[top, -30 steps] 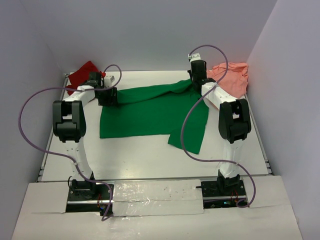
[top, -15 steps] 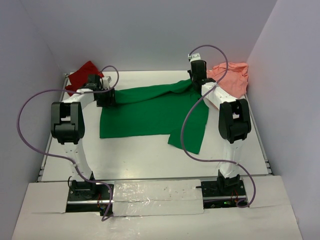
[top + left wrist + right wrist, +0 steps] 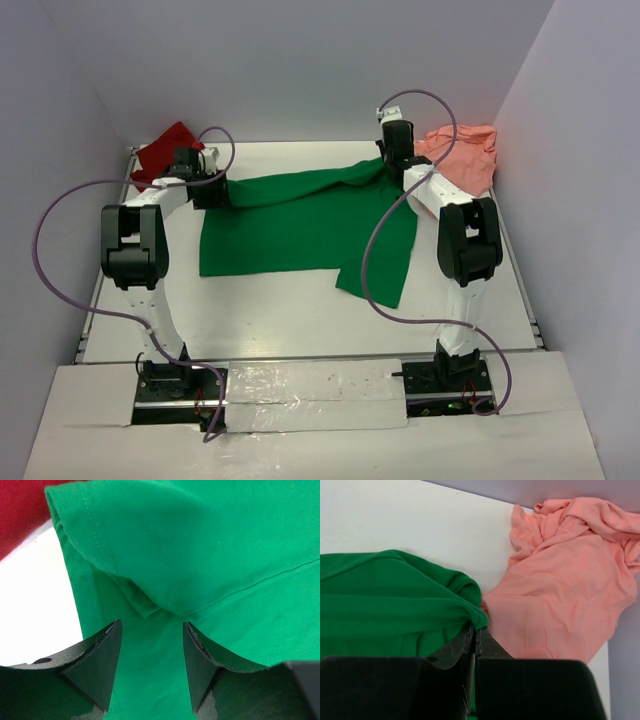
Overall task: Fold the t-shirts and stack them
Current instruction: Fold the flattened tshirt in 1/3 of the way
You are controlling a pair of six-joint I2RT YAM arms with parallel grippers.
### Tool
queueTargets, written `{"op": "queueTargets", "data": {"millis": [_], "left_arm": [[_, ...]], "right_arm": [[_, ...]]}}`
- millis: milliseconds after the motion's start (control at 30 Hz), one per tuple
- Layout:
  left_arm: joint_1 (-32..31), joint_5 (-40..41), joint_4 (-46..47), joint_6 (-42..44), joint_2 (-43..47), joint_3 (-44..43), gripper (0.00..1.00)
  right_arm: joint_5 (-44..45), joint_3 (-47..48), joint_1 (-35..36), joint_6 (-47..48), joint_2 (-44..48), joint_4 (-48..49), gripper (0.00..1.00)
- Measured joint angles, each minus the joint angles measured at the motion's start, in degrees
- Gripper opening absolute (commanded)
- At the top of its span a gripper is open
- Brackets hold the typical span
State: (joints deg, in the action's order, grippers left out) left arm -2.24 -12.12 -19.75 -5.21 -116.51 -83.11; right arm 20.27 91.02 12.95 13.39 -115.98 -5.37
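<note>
- Three t-shirts lie on the white table [image 3: 300, 320]. The green t-shirt [image 3: 290, 225] is spread across the middle, the red t-shirt [image 3: 160, 150] is bunched in the far left corner, and the pink t-shirt [image 3: 465, 155] is crumpled in the far right corner.
- The green t-shirt's near edge runs straight on the left half. On the right a flap reaches further toward the near side.
- Its far edge stretches between the two grippers.
- The left gripper [image 3: 150, 625] has its fingers spread over a folded, hemmed sleeve at the far left corner of the green t-shirt. Cloth lies between and beneath the fingers.
- In the left wrist view, the red t-shirt sits just beside that sleeve, with a wedge of bare table below it.
- The right gripper [image 3: 474, 632] has its fingers pressed together, pinching the rolled far right edge of the green t-shirt. The pink t-shirt meets the green one right there.
- A broad band of bare table lies between the green t-shirt and the arm bases. Broad strips also remain along the left and right sides.
</note>
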Motion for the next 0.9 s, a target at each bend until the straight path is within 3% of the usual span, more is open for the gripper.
{"op": "queueTargets", "data": {"millis": [300, 600, 900], "left_arm": [[0.0, 0.6, -1.7, -0.7, -1.0, -1.6, 0.53], [0.1, 1.2, -1.9, -1.9, -3.8, -2.9, 0.57], [0.2, 1.3, -1.9, -2.8, -4.4, -3.8, 0.49]], "right_arm": [[-0.1, 0.0, -0.5, 0.0, 0.0, -0.3, 0.0], [-0.3, 0.0, -0.8, 0.0, 0.0, -0.7, 0.0], [-0.4, 0.0, -1.3, 0.0, 0.0, -1.2, 0.0]]}}
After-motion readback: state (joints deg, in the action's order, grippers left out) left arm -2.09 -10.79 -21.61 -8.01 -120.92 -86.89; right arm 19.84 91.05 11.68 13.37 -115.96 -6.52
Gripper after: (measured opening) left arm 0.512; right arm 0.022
